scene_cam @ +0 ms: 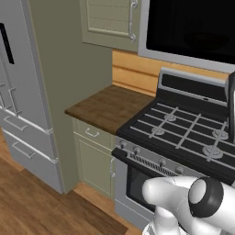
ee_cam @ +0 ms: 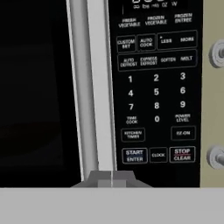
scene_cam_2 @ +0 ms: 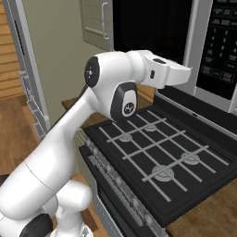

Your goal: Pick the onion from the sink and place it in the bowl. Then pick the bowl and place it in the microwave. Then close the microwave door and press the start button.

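The microwave [scene_cam_2: 203, 41] hangs above the stove with its door [scene_cam: 193, 27] closed; the black glass window [ee_cam: 35, 87] hides the inside. The long silver door handle [ee_cam: 94, 87] runs vertically beside the keypad [ee_cam: 155, 87]. The START/ENTER button [ee_cam: 134, 155] sits low on the keypad, left of CLOCK and STOP/CLEAR. My gripper [ee_cam: 111, 179] points at the panel a short way off, level with the handle's lower end and left of the start button, fingers pressed together with nothing held. The hand [scene_cam_2: 173, 74] reaches toward the microwave front. Onion, bowl and sink are out of view.
A black gas stove [scene_cam_2: 157, 152] with grey grates lies directly under the arm. A wooden counter [scene_cam: 110, 108] and a grey fridge [scene_cam: 23, 92] stand to the left. Green wall cabinets [scene_cam: 110, 18] flank the microwave; the two round mounts of a cabinet handle show right of the keypad.
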